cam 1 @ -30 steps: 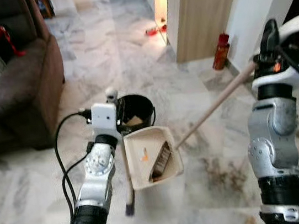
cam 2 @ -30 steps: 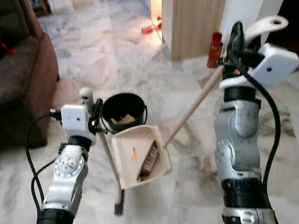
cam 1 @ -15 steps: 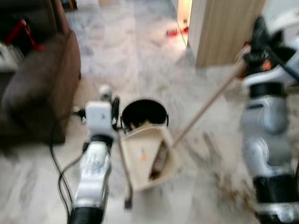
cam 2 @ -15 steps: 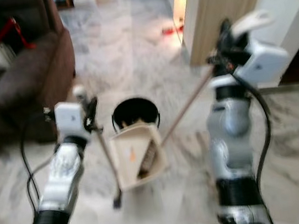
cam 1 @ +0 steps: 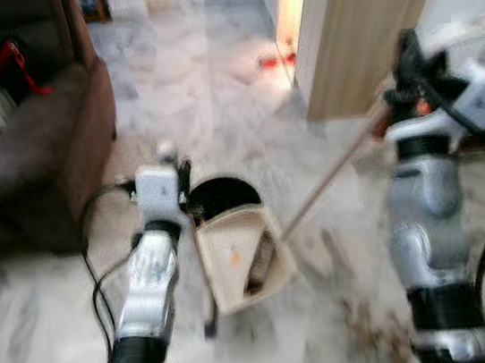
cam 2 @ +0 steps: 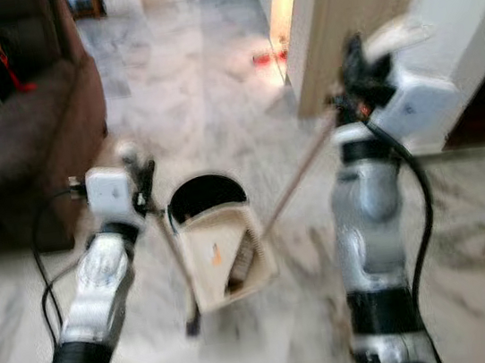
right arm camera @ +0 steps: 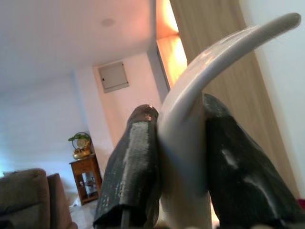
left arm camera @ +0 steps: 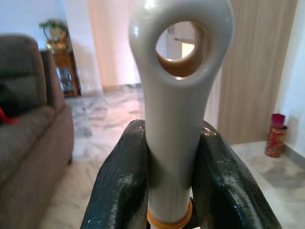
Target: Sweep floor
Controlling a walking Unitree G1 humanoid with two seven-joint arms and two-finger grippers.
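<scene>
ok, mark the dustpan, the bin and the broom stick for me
dustpan [cam 1: 235, 259]: left eye view, on the pan's cream inner floor.
bin [cam 2: 204, 194]: right eye view, on the dark inside below the far rim.
broom stick [cam 1: 332, 178]: left eye view, on the middle of the pale stick.

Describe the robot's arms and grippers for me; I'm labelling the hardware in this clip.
Both arms are silver metal segments with black joint bands. The left gripper and right gripper each have a white boxy wrist housing and two long black fingers. Loose black cables loop along each forearm.
</scene>
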